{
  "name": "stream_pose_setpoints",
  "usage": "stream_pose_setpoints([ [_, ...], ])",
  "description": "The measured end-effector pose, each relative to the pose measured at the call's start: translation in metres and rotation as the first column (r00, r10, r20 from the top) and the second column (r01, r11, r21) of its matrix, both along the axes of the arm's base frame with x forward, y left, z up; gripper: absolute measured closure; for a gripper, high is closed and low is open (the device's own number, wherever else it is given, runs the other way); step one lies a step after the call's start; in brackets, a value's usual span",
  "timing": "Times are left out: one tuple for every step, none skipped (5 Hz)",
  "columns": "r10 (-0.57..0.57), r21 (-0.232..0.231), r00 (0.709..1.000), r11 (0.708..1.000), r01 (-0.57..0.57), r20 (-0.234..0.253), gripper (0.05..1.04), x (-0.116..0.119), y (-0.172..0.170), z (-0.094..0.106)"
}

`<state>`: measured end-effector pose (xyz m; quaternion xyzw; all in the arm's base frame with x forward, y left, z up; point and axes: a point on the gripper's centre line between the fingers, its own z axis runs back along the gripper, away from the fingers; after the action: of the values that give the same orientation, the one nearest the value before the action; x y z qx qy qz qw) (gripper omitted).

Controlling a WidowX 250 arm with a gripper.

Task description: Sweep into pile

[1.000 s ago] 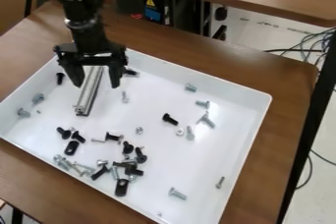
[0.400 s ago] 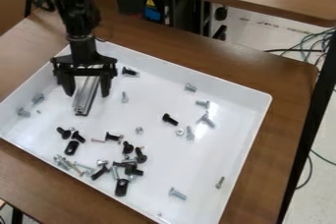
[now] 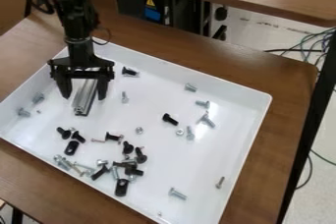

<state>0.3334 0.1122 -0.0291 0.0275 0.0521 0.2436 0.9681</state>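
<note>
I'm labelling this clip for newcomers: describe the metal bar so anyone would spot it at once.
Find the big white tray on the brown table, then its upper-left part, where the black gripper hangs. Between the gripper's spread fingers lies a straight silver bar. It is far longer than the loose bolts around the tray.

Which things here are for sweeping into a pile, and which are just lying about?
For the job:
- loose bolts and nuts
- white tray
- metal bar, probably the sweeper
- gripper

Just there:
- cables
- yellow warning sign
</note>
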Motion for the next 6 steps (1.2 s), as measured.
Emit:
stream_pose_setpoints([
  [-0.007, -0.008, 1.0, 1.0, 0.007, 0.011, 0.448, 0.001, 0.002, -0.002],
  [0.019, -0.045, 0.998, 0.999, -0.016, 0.054, 0.716, 0.004, 0.004, -0.007],
  [0.026, -0.076, 0.997, 0.997, -0.02, 0.076, 0.73, 0.006, 0.003, -0.009],
  [0.015, -0.079, 0.997, 0.997, -0.009, 0.072, 0.731, 0.007, 0.001, -0.011],
  [-0.061, -0.064, 0.997, 0.996, 0.064, 0.055, 0.731, 0.004, -0.007, -0.007],
  [-0.202, 0.018, 0.979, 0.979, 0.202, -0.01, 0.731, -0.001, -0.005, 0.0],
])
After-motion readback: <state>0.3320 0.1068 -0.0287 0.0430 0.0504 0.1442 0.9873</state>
